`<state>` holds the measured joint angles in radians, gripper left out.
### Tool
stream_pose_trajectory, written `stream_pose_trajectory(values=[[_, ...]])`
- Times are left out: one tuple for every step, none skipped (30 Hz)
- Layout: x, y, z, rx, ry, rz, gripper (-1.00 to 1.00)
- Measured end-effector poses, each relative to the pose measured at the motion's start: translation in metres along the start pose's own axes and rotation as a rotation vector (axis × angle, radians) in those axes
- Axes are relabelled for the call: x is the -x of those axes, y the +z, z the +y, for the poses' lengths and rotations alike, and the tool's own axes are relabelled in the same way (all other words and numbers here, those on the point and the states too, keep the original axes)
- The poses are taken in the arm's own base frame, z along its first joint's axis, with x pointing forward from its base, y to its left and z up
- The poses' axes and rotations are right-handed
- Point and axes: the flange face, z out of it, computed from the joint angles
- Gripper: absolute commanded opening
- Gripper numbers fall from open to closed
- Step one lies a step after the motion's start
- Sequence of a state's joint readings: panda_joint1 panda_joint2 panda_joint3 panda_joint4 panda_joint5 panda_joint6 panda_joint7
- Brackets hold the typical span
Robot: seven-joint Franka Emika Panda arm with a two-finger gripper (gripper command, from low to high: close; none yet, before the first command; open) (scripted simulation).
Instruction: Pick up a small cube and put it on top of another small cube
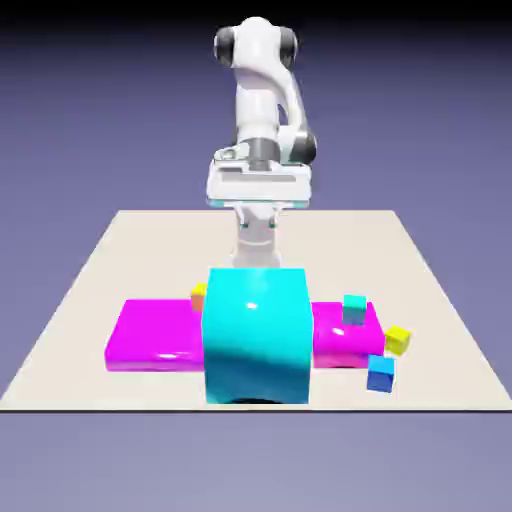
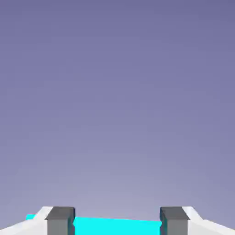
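The arm point(image 1: 268, 110) is glossy white, built of rounded tubular segments with dark grey bands and caps at the joints. Its hand point(image 1: 259, 184) is a wide, flat white block with a grey collar above it. In the hand view the fingertips point(image 2: 60, 220) are small dark grey squarish pads on white, wedge-shaped fingers.

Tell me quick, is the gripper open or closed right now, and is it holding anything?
Gripper: open, fingers set wide apart, holding nothing. Only a strip of the big cyan block shows between them.
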<state>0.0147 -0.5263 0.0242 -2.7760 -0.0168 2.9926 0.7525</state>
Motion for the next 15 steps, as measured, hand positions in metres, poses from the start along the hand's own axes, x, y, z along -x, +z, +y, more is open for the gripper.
stream_pose_trajectory(values=[[0.005,0.01,-0.009,0.027,-0.025,-0.036,0.0],[0.011,0.021,-0.018,0.054,-0.05,-0.071,0.0],[0.017,0.031,-0.027,0.082,-0.075,-0.106,0.0],[0.024,0.042,-0.035,0.109,-0.1,-0.14,0.0],[0.031,0.052,-0.043,0.137,-0.125,-0.174,0.0],[0.039,0.062,-0.051,0.164,-0.15,-0.207,0.0],[0.047,0.072,-0.059,0.191,-0.175,-0.24,0.0],[0.056,0.082,-0.066,0.219,-0.199,-0.272,0.0],[0.065,0.091,-0.073,0.246,-0.224,-0.304,0.0],[0.075,0.101,-0.08,0.273,-0.248,-0.335,0.0],[0.085,0.11,-0.086,0.3,-0.272,-0.365,0.0],[0.097,0.118,-0.094,0.325,-0.3,-0.396,0.0],[0.11,0.126,-0.101,0.349,-0.328,-0.426,0.0],[0.121,0.134,-0.107,0.375,-0.352,-0.454,0.0],[0.131,0.142,-0.112,0.402,-0.374,-0.481,0.0]])
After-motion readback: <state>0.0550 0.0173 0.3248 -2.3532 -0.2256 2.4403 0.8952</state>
